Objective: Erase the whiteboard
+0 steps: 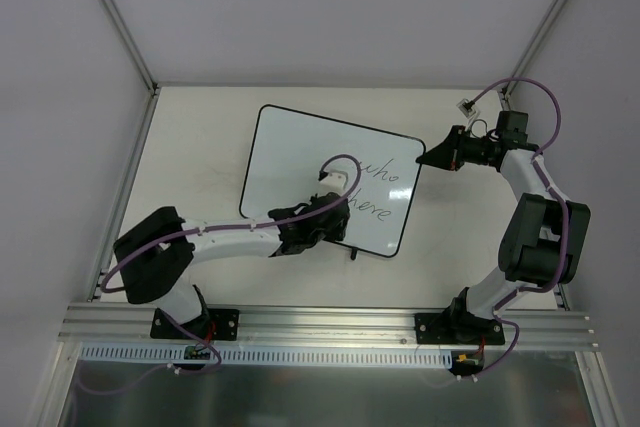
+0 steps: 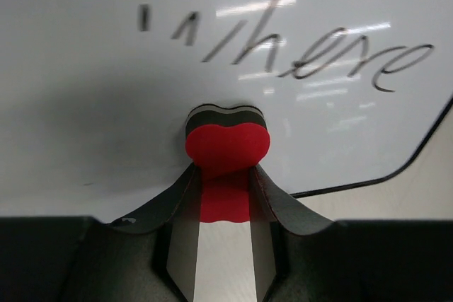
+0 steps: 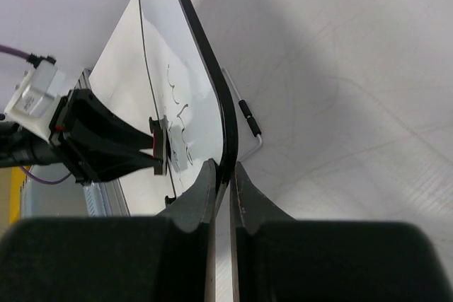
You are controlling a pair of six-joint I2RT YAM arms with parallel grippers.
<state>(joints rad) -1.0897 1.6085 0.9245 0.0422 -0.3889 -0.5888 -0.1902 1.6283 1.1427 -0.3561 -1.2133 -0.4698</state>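
The whiteboard (image 1: 300,162) is a white board with a thin black frame, tilted in the middle of the table, with black handwriting (image 1: 380,192) on its right part. My left gripper (image 1: 335,209) is shut on a small red eraser (image 2: 226,148) and presses its dark pad against the board just below the word "where" (image 2: 318,61). My right gripper (image 1: 432,159) is shut on the whiteboard's right edge (image 3: 219,122). The left gripper also shows in the right wrist view (image 3: 157,148) against the board face.
A thin wire stand with a black grip (image 3: 249,119) shows behind the board. A black foot (image 1: 354,254) sticks out at the board's near edge. White walls and metal posts surround the table (image 1: 200,127). An aluminium rail (image 1: 330,322) runs along the near edge.
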